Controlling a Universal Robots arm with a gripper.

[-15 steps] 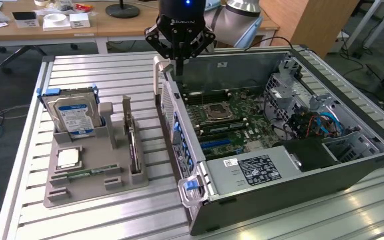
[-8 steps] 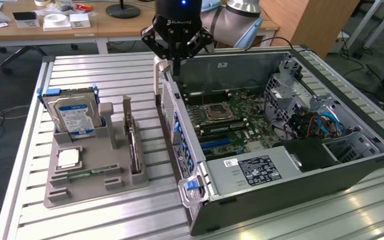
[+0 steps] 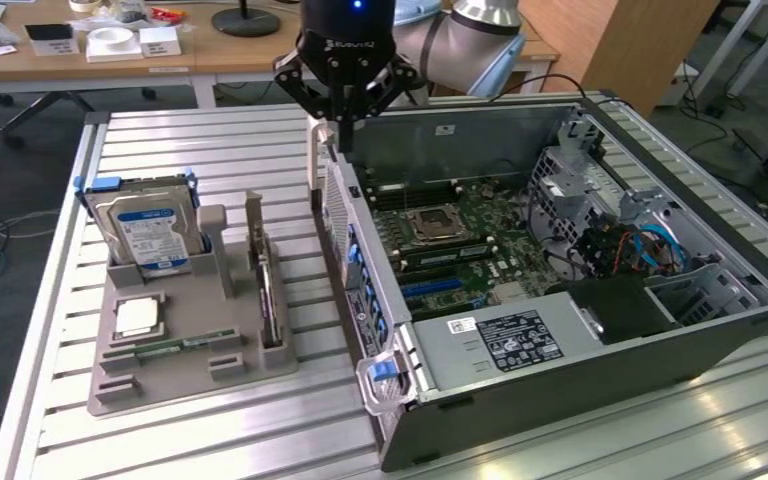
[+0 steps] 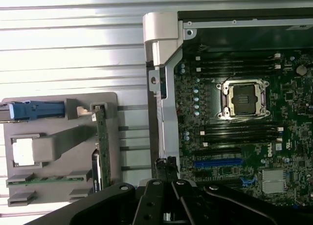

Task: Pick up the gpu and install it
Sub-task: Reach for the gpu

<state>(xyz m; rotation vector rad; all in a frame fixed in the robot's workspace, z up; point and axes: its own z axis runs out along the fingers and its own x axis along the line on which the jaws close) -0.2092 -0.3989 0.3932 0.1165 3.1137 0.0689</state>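
The gpu [image 3: 267, 300] stands on edge in a slot of the grey holder [image 3: 211, 375], a thin dark card seen edge-on; in the wrist view the gpu [image 4: 102, 146] shows as a narrow greenish-brown strip. My gripper [image 3: 340, 138] hangs shut and holds nothing. It points down over the far end of the left wall of the open computer case [image 3: 491, 390], well above and beyond the card. In the wrist view the gripper [image 4: 165, 168] sits over that wall, between the holder [image 4: 58, 181] and the motherboard [image 4: 244, 137].
The holder also carries a silver hard drive [image 3: 151, 228] with blue rails, a processor [image 3: 137, 316] and a green memory stick [image 3: 177, 346]. Inside the case lie the empty processor socket [image 3: 434, 224], a blue expansion slot [image 4: 217, 162] and drive cages [image 3: 624, 240]. Everything rests on a slatted metal table [image 3: 197, 150].
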